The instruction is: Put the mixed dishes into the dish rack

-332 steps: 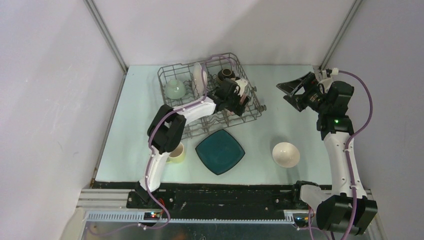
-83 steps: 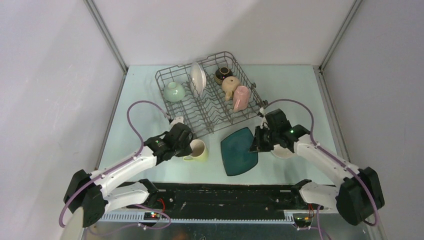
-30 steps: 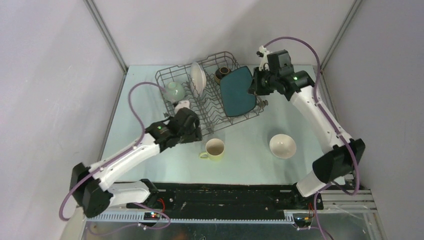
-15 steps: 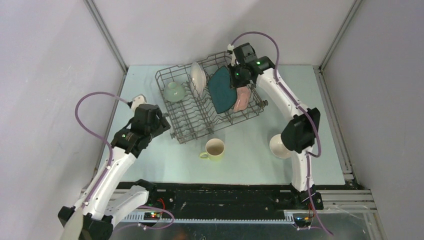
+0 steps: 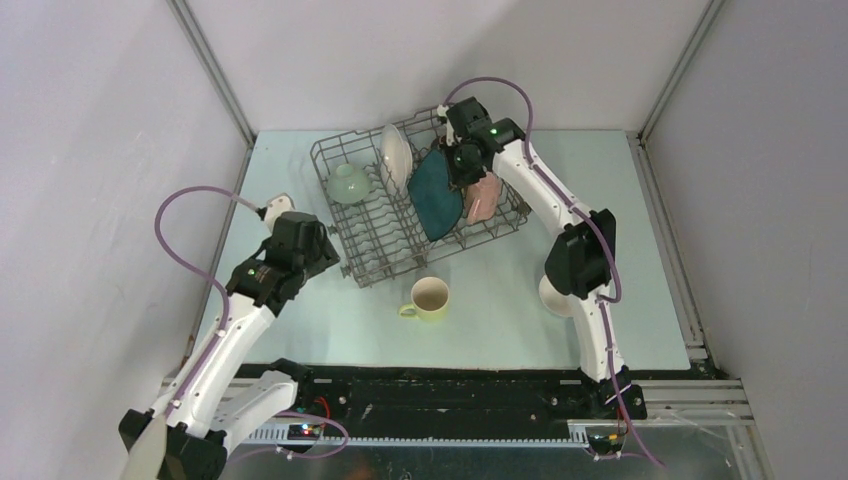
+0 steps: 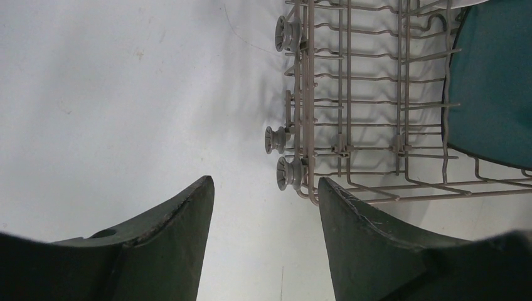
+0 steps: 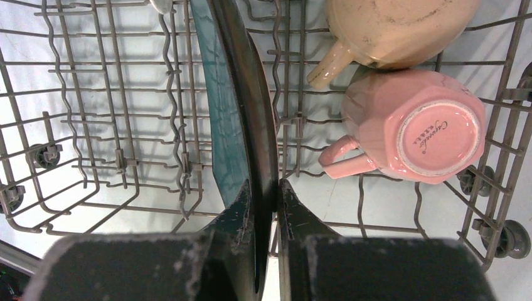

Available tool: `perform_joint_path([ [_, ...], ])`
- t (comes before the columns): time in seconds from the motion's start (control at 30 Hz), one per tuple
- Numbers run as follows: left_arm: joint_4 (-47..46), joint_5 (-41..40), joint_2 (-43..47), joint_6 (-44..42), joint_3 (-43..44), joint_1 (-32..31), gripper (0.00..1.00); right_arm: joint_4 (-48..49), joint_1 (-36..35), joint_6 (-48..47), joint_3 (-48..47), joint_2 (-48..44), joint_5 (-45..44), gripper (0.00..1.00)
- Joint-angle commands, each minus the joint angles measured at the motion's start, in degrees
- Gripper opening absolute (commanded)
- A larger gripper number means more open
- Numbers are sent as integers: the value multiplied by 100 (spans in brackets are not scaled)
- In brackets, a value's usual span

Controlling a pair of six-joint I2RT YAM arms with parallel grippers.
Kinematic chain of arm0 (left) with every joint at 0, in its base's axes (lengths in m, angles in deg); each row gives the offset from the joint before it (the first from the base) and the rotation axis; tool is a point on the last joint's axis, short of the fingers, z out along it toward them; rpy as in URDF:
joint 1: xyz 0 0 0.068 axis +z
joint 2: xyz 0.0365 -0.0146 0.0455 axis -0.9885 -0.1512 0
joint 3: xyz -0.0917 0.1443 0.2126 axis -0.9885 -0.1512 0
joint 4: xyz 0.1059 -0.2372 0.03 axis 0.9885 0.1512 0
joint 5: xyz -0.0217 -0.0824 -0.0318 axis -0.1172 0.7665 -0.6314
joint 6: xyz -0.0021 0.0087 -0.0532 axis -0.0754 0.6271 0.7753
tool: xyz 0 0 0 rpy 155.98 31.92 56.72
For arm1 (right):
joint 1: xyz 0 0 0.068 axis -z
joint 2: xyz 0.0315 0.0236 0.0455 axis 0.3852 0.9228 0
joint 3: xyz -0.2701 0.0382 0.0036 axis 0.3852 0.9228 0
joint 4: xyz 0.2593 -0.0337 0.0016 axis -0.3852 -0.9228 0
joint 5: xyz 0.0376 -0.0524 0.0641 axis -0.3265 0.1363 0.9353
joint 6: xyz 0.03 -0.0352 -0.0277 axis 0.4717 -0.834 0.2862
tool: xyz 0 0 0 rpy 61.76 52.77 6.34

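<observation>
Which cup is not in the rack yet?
The yellow mug. It stands upright on the table just in front of the dish rack, while the pink mug and the tan mug already sit inside the rack.

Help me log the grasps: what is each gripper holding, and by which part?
The right gripper pinches the dark teal square plate by its rim; the left gripper is open and empty.
</observation>
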Motion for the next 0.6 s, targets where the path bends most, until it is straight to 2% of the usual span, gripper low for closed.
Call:
perform_joint_path([
  [0.0, -170, -97, 30, -141, -4, 36, 67, 331, -72, 19, -394, -80, 120, 0],
  [0.37, -182, 56, -69, -177, -45, 37, 67, 230, -30, 47, -627, 360, 537, 4],
  [0.5, -186, 93, -108, -186, -41, 37, 67, 234, -3, 65, -627, 424, 639, 12],
  [0.57, -182, 98, -132, -187, -44, 35, 67, 217, 7, 68, -627, 442, 687, 24],
])
